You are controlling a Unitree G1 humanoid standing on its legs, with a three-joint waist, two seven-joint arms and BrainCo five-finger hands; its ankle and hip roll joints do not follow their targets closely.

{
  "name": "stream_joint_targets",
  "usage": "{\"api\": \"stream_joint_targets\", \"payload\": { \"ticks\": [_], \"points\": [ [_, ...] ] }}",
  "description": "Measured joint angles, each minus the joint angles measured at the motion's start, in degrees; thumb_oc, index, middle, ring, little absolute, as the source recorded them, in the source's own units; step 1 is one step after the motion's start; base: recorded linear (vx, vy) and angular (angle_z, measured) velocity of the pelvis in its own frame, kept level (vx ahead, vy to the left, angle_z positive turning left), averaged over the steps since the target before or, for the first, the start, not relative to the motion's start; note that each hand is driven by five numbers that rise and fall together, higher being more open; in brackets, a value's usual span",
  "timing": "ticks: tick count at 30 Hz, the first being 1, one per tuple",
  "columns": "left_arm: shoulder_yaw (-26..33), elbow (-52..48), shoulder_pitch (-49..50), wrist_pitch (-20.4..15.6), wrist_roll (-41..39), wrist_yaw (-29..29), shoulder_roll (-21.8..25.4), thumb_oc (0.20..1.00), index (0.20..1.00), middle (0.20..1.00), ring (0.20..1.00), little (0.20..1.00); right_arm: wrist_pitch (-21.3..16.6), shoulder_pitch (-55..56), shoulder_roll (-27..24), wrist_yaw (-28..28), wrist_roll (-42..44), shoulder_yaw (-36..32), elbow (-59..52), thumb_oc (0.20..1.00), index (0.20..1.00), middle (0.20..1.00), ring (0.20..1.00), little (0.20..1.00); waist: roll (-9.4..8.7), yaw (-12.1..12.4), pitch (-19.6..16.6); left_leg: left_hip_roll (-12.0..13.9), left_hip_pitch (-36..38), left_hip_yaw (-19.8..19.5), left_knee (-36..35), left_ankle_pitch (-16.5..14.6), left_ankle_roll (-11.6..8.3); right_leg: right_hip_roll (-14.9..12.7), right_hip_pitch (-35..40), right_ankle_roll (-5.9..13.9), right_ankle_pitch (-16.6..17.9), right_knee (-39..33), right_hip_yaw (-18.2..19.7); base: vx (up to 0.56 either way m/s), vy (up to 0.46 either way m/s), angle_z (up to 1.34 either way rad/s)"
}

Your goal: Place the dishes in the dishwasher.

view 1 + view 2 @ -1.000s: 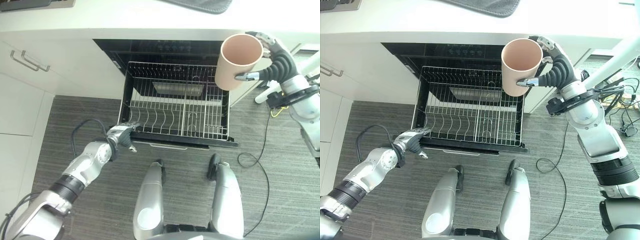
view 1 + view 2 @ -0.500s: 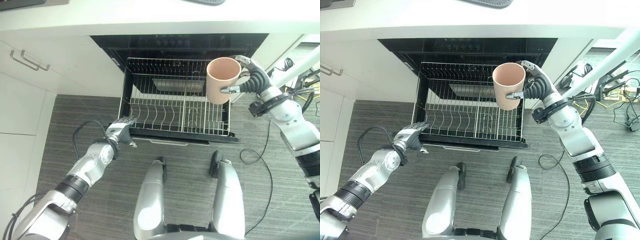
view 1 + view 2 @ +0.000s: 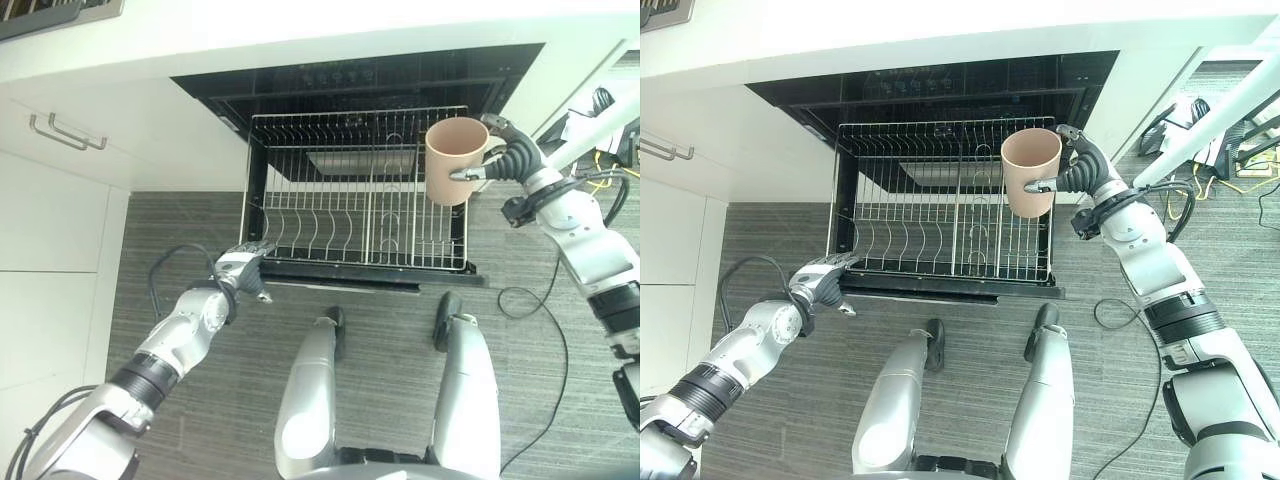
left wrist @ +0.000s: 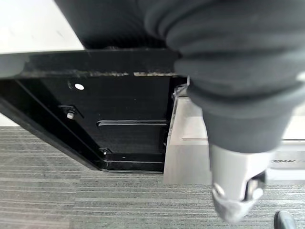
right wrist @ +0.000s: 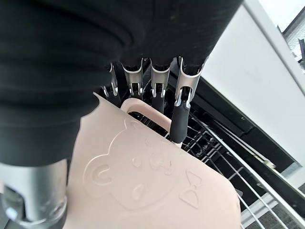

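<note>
The right hand [image 3: 505, 155] holds a pale pink plastic cup [image 3: 455, 158] with its fingers [image 5: 180, 102] curled round the cup's side and its thumb pressed on the other side. The cup is upright, its open mouth turned up, and the right wrist view shows a bear face and a bow in relief on its wall. The cup is in the air above the right far part of the silver wire dish rack [image 3: 330, 215], not resting on it.

The rack is pulled out of the black dishwasher opening [image 3: 350, 80], which lies under the white countertop [image 3: 300, 25]. The rack has wavy wires in its near left part and a finer grid in its right part. No dish lies in it.

The left hand [image 3: 243, 268] is low at the near left corner of the rack, just beside the black front edge of the rack's frame [image 3: 940, 285]. Its fingers point toward that corner; I cannot tell whether they are straight or curled, or whether they touch the frame. The left wrist view shows the dark underside of the pulled-out frame [image 4: 119, 124] close to the hand.

Left of the dishwasher stand white cabinet fronts [image 3: 50, 230], one with a silver bar handle [image 3: 65, 131]. The floor [image 3: 180, 230] is grey with a striped wood-like pattern.
</note>
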Motion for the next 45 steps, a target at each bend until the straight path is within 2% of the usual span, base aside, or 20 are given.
{"api": "stream_joint_targets", "payload": {
  "ticks": [2, 11, 15, 23, 28, 30, 31, 36, 39, 40, 43, 45],
  "points": [
    [0.05, 1.26, 0.0, -0.07, 0.01, 0.0, -1.42, 1.0, 1.0, 1.0, 1.0, 1.0, 0.85, -0.99, -0.02, -0.02, -0.03, -0.03, 2.13, 0.2, 0.2, 0.2, 0.2, 0.2, 0.79, 0.04, -0.5, -0.01, 0.03, 0.25, 0.0, -0.02, 0.02, -0.03, -0.05, 0.03, 0.03, -0.06, 0.1, 0.04, 0.02, -0.05],
    [-0.04, 3.47, 0.0, -0.37, 1.22, 1.58, -4.45, 1.0, 1.0, 1.0, 1.0, 1.0, 2.8, -3.67, 1.26, -0.12, -1.02, 2.2, 11.41, 0.2, 0.2, 0.2, 0.2, 0.2, 2.22, 0.75, -1.43, -0.4, 0.14, 0.27, 0.04, 0.01, -0.07, -0.52, -0.11, 0.07, 0.04, 0.54, 0.04, 0.03, 0.026, 0.01],
    [-0.23, 8.17, -1.11, -0.53, 0.57, 3.34, -7.73, 1.0, 1.0, 1.0, 1.0, 1.0, 3.84, -4.81, 4.47, -0.1, -0.94, 2.89, 15.14, 0.2, 0.2, 0.2, 0.2, 0.2, 3.82, 0.76, -2.5, -1.02, 0.28, -0.07, 0.09, -0.18, 0.26, -1.13, -0.19, -0.1, -0.81, 1.49, 0.08, 0.06, 0.011, 0.06],
    [-0.42, 7.75, -1.35, -0.21, -0.65, 4.4, -7.17, 1.0, 1.0, 1.0, 1.0, 1.0, 6.38, -7.63, 5.58, -0.01, -0.97, 4.6, 19.93, 0.2, 0.2, 0.2, 0.2, 0.2, 3.96, 1.47, -2.6, -1.34, -0.62, -0.16, 0.02, 0.28, -0.45, -1.61, -1.43, 0.15, -0.72, 2.32, 0.05, -0.01, 0.006, 0.02],
    [-2.79, 4.45, -1.74, 0.4, -0.22, 4.41, -4.95, 1.0, 1.0, 1.0, 1.0, 1.0, 8.0, -15.06, 5.67, 0.27, -1.03, 8.83, 28.3, 0.2, 0.2, 0.2, 0.2, 0.2, 3.96, 2.96, -2.6, -1.8, -0.98, -1.07, -1.24, 1.32, -0.52, -2.24, -1.5, 0.28, -0.63, 2.39, -1.01, -0.02, -0.029, 0.1],
    [-2.92, 4.09, -1.76, 1.24, 1.3, 4.44, -4.76, 1.0, 1.0, 1.0, 1.0, 1.0, 9.87, -16.2, 5.73, -0.16, -1.01, 8.76, 29.43, 0.2, 0.2, 0.2, 0.2, 0.2, 3.95, 3.63, -2.59, -1.78, -0.88, -1.38, -1.3, 1.38, -0.51, -2.35, -1.46, -0.19, -0.94, 2.92, -1.36, -0.01, -0.023, 0.1],
    [-2.99, 4.09, -1.75, 1.43, 1.31, 4.44, -4.53, 1.0, 1.0, 1.0, 1.0, 1.0, 10.07, -16.2, 5.73, -0.17, -1.01, 8.76, 29.39, 1.0, 1.0, 1.0, 1.0, 1.0, 3.95, 3.63, -2.59, -1.79, -0.89, -1.37, -1.24, 1.38, -0.51, -2.39, -1.45, -0.2, -0.94, 2.96, -1.36, 0.0, 0.0, 0.0],
    [-3.5, 3.39, -1.76, 3.12, 2.0, 4.41, -4.46, 1.0, 1.0, 1.0, 1.0, 1.0, 13.49, -16.33, 5.89, -2.41, 2.44, 7.71, 29.28, 1.0, 1.0, 1.0, 1.0, 1.0, 3.72, 3.54, -2.48, -1.77, -0.89, -1.61, -0.87, 1.38, -0.5, -2.38, -0.86, -0.01, -0.79, 2.63, -1.63, -0.02, -0.053, 0.02],
    [-2.86, 2.61, -1.73, 2.94, -0.33, 4.88, -2.81, 1.0, 1.0, 1.0, 1.0, 1.0, 15.38, -16.29, 5.72, -3.8, 5.54, 7.58, 27.64, 1.0, 1.0, 1.0, 1.0, 1.0, 2.61, 3.36, -2.45, -1.16, -1.49, -2.38, -0.19, 1.31, -0.47, -1.52, -0.85, -0.15, -0.84, 2.73, -2.15, -0.02, -0.064, 0.01],
    [-2.14, 1.44, -1.41, 2.24, -4.27, 6.55, -2.36, 1.0, 1.0, 1.0, 1.0, 1.0, 16.33, -15.88, 5.52, -4.76, 8.35, 5.97, 26.65, 1.0, 1.0, 1.0, 1.0, 1.0, 2.28, 3.21, -2.35, -1.02, -1.88, -2.7, 0.23, 1.25, -0.4, -1.48, -0.86, -0.34, -0.97, 2.95, -2.53, 0.01, -0.037, 0.07],
    [2.63, -3.62, 2.49, -3.91, -17.34, 15.39, -2.63, 1.0, 1.0, 1.0, 1.0, 1.0, 17.67, -7.72, 5.63, -7.51, 14.56, -2.85, 16.79, 1.0, 1.0, 1.0, 1.0, 1.0, -0.43, 3.36, -1.34, -0.85, -1.97, -2.82, 0.43, 1.25, -0.39, -1.41, -0.79, -0.46, -1.01, 3.12, -2.71, -0.02, -0.084, 0.03],
    [7.77, -6.84, 6.89, -7.12, -21.24, 18.74, -3.37, 1.0, 1.0, 1.0, 1.0, 1.0, 17.66, -0.65, 5.71, -7.98, 16.65, -6.76, 10.05, 1.0, 1.0, 1.0, 1.0, 1.0, -1.74, 3.52, -1.01, -0.74, -2.28, -3.05, 0.66, 1.35, -0.52, -1.31, -0.79, -0.46, -0.93, 3.22, -2.96, -0.02, -0.119, 0.05]
  ]
}}
